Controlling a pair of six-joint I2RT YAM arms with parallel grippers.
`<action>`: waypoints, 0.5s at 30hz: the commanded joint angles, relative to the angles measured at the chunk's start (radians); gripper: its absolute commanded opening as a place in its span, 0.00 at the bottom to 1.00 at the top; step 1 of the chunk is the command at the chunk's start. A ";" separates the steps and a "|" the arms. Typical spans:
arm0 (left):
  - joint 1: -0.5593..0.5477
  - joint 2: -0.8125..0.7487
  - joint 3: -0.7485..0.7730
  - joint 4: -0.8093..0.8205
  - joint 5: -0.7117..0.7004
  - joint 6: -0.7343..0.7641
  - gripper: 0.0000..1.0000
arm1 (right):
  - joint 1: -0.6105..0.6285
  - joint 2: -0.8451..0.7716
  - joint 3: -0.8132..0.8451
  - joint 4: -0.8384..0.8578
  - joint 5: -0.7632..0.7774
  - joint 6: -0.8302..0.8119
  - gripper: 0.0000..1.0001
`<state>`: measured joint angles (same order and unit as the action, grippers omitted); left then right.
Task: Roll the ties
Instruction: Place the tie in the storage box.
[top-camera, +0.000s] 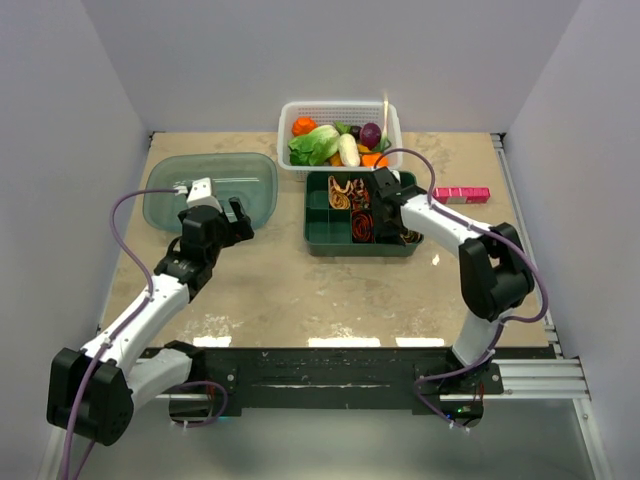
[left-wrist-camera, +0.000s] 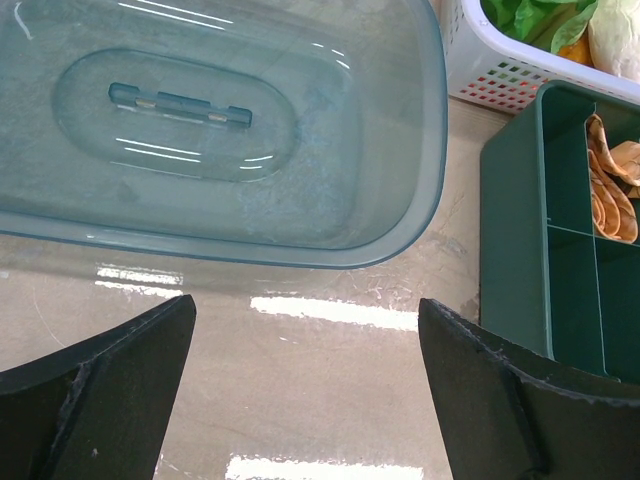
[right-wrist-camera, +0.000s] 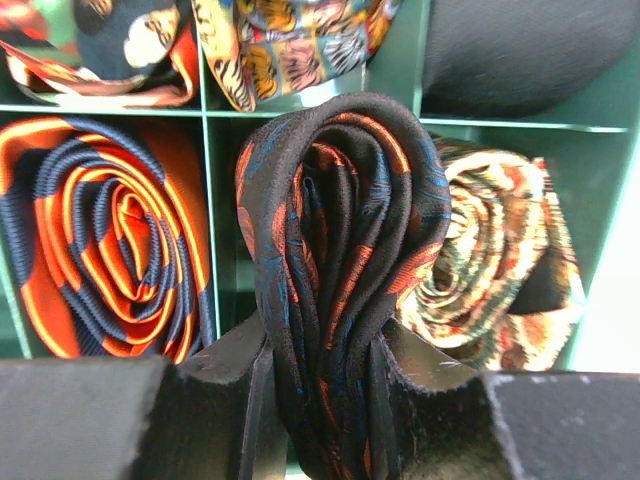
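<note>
Rolled black tie (right-wrist-camera: 340, 250) is pinched by the right gripper (right-wrist-camera: 325, 365) at the green divided tray (top-camera: 321, 208); the left gripper (left-wrist-camera: 305, 330) is spread wide, empty.

The black tie (right-wrist-camera: 340, 270) carries orange-red spots and dull blue flecks; at its 9 o'clock, a rolled tie (right-wrist-camera: 110, 240) shows bold orange and navy stripes; at its 3 o'clock, another roll (right-wrist-camera: 490, 270) is cream and tan with dark mottling; the divided tray (top-camera: 318, 225) is dark green; the box (top-camera: 461, 194) at the tray's 3 o'clock is pink; the basket (top-camera: 340, 104) is white; the plastic lid (top-camera: 210, 190) is translucent teal; the bench (top-camera: 300, 290) is mottled beige.
</note>
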<state>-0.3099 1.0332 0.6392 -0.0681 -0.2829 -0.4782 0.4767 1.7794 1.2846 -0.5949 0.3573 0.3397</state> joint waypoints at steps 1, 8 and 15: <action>0.002 0.005 0.010 0.053 0.004 0.012 0.98 | -0.006 0.023 0.036 0.029 0.008 0.002 0.00; 0.002 0.011 0.011 0.053 0.004 0.015 0.98 | -0.007 0.086 0.064 0.037 -0.001 -0.004 0.00; 0.002 0.019 0.011 0.053 0.002 0.016 0.98 | -0.013 0.155 0.081 0.035 -0.017 -0.013 0.00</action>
<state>-0.3099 1.0489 0.6395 -0.0681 -0.2813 -0.4782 0.4740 1.8881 1.3327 -0.6044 0.3496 0.3309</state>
